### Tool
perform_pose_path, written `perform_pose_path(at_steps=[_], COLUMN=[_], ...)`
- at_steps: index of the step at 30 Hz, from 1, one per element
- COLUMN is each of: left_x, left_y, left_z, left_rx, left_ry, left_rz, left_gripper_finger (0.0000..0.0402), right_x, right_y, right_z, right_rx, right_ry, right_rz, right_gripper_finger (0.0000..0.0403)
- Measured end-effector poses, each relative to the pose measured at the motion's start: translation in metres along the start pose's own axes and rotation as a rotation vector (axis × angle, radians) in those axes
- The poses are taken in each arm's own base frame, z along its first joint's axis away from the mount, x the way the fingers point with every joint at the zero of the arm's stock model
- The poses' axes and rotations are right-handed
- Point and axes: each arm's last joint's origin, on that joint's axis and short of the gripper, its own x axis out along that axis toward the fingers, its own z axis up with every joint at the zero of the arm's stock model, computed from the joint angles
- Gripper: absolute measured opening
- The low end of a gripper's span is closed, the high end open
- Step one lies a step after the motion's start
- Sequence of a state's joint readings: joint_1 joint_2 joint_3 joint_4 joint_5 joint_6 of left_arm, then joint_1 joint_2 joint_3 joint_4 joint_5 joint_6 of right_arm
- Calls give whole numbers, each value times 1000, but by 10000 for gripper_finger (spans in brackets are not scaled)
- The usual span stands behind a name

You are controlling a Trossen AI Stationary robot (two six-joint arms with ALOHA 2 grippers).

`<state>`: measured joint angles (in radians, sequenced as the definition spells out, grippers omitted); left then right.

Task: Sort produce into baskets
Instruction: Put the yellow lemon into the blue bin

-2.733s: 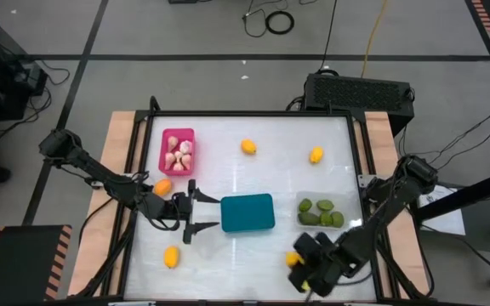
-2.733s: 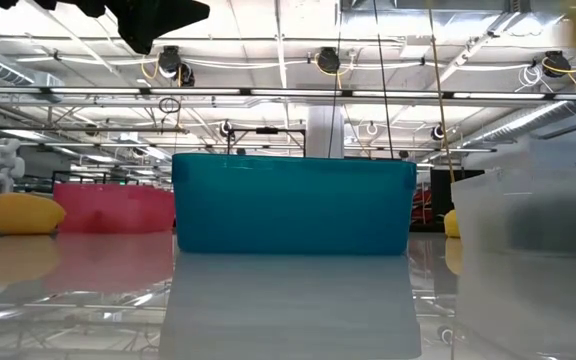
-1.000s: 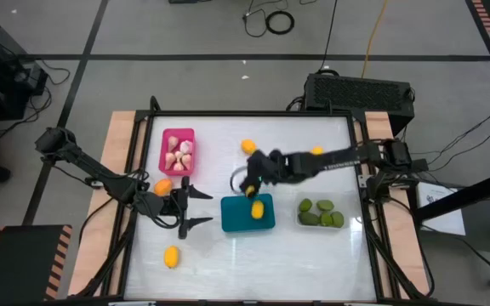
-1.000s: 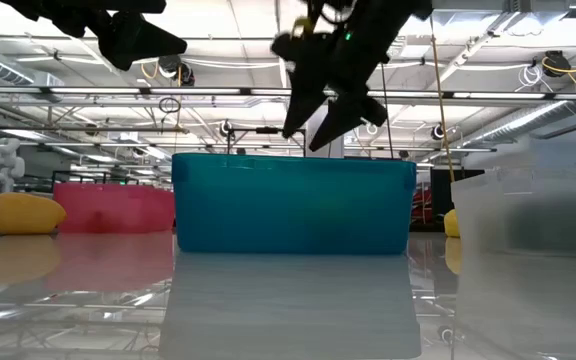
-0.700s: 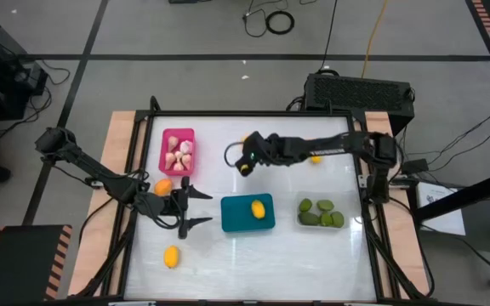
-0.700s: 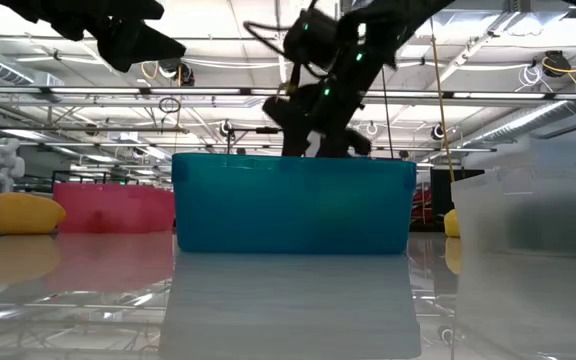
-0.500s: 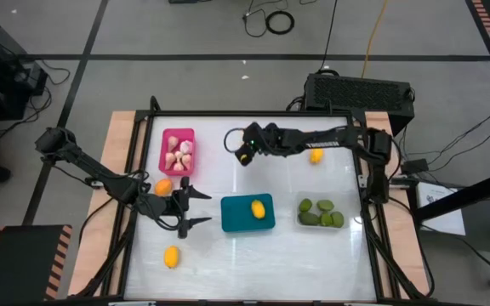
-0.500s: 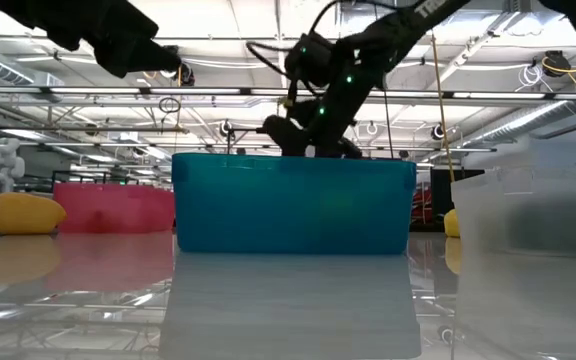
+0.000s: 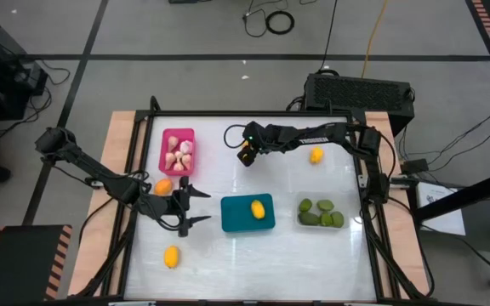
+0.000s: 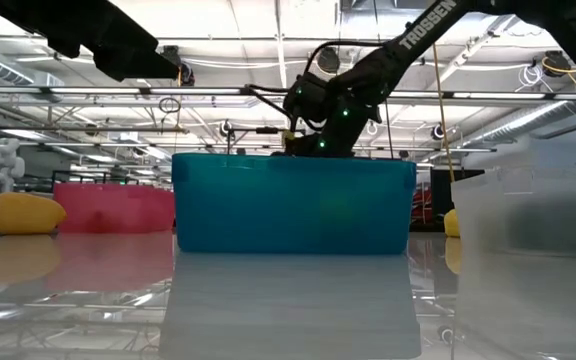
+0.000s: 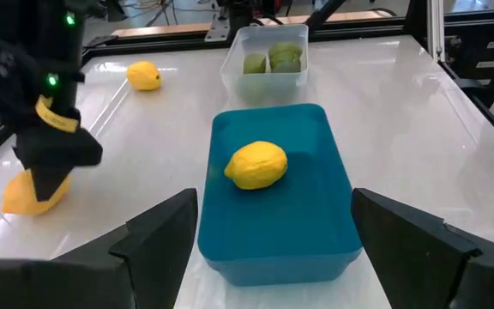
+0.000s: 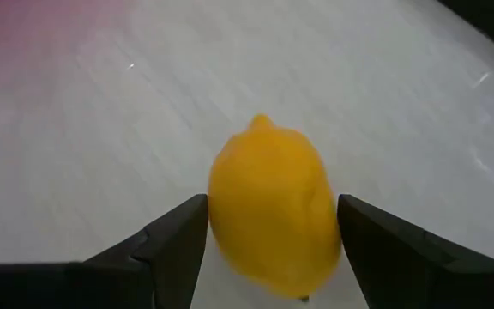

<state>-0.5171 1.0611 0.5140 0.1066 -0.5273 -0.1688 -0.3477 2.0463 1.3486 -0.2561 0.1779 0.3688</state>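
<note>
Produce lies spread over the white tabletop (image 9: 313, 251). The right arm reaches far across from its base at the tabletop's right edge, stretched nearly straight toward the far middle, wrist pitched down. Its right gripper (image 9: 245, 151) hangs over a yellow-orange fruit (image 12: 273, 215), jaws spread wide on either side of it; in the right wrist view the fruit sits between the two jaws with a sliver of gap on each side, so it is framed but not clamped.

The left arm comes in from the left edge, elbow bent, forearm low and level. Its left gripper (image 9: 196, 206) points at the teal basket (image 9: 247, 214), jaws fully apart and holding nothing. Straight ahead of these jaws the teal basket holds one yellow fruit (image 11: 256, 165), lying toward the basket's far half. Beyond the basket, farther ahead of the left jaws, the nearly clear basket (image 11: 268, 60) contains dark-green fruits (image 9: 320, 212).

The pink basket (image 9: 177, 150) stands behind and to one side of the left jaws, with beige bulbs (image 9: 179, 154) inside. An orange fruit (image 9: 163, 186) lies just beside the left arm's wrist, another loose fruit (image 9: 171, 256) sits nearer the front edge, and a third (image 9: 316, 155) rests beside the right arm's forearm, well behind its jaws.
</note>
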Motion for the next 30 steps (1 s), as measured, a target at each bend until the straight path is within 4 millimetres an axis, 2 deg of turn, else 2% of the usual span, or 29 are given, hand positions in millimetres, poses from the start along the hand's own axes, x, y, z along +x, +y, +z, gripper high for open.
perform_pose_path(at_steps=[4, 9, 15, 19, 24, 30], left_x=[0, 0, 0, 0, 0, 0], left_y=[1, 1, 1, 1, 1, 1], left_z=[-1, -1, -1, -2, -2, -4], left_rx=[5, 2, 5, 7, 7, 14], left_ry=[12, 11, 12, 15, 19, 39], left_rz=[8, 11, 12, 12, 13, 17], left_gripper_finger=[315, 315, 315, 315, 315, 315], right_x=[6, 3, -9, -27, -63, -106], right_y=[-1, 1, 17, 48, 101, 159], right_z=[-5, -3, 6, 11, 11, -9], right_rx=[-8, -22, -44, -77, -185, -315], right_ry=[27, 12, 45, 86, 103, 117], right_rz=[-11, -5, 81, 204, 290, 376], right_gripper_finger=[249, 220, 187, 185, 191, 191])
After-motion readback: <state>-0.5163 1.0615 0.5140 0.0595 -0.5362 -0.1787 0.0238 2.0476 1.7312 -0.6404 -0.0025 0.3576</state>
